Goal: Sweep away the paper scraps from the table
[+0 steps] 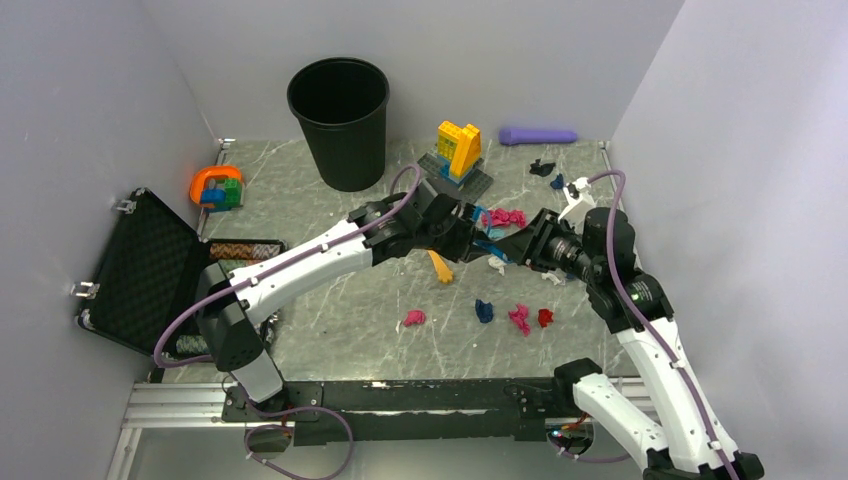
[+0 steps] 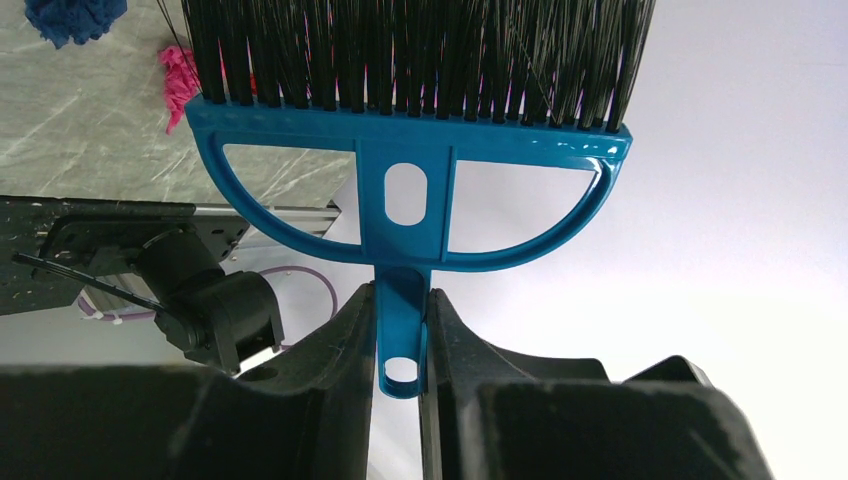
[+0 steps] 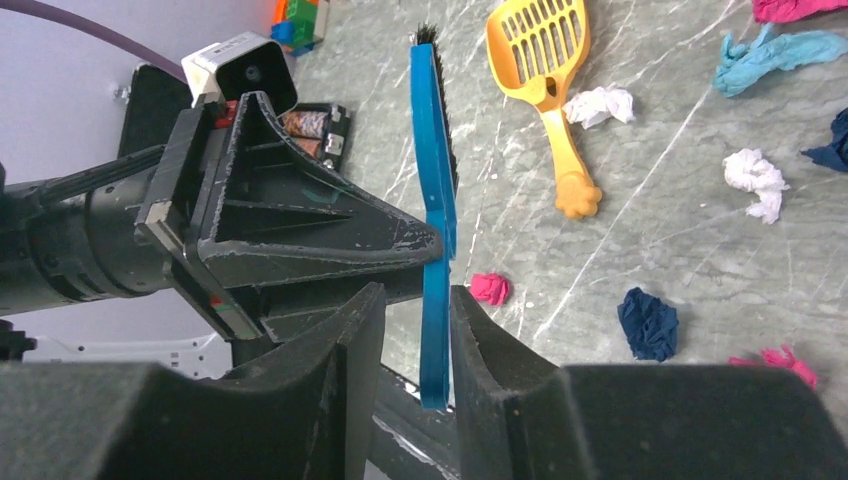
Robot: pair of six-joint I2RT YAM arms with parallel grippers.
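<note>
Scraps [image 1: 519,318] lie scattered on the table [image 1: 330,310], mostly from centre toward 3 o'clock. Left gripper [image 2: 402,300] clamps the brush [image 2: 405,190] handle. Right gripper [image 3: 418,300] straddles its handle end, with a gap at one finger.

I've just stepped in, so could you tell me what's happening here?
The left gripper clamps a blue brush by its handle. The right gripper has its fingers either side of the same brush, a gap showing on one side. Coloured paper scraps lie scattered on the table, a yellow scoop among them.
</note>
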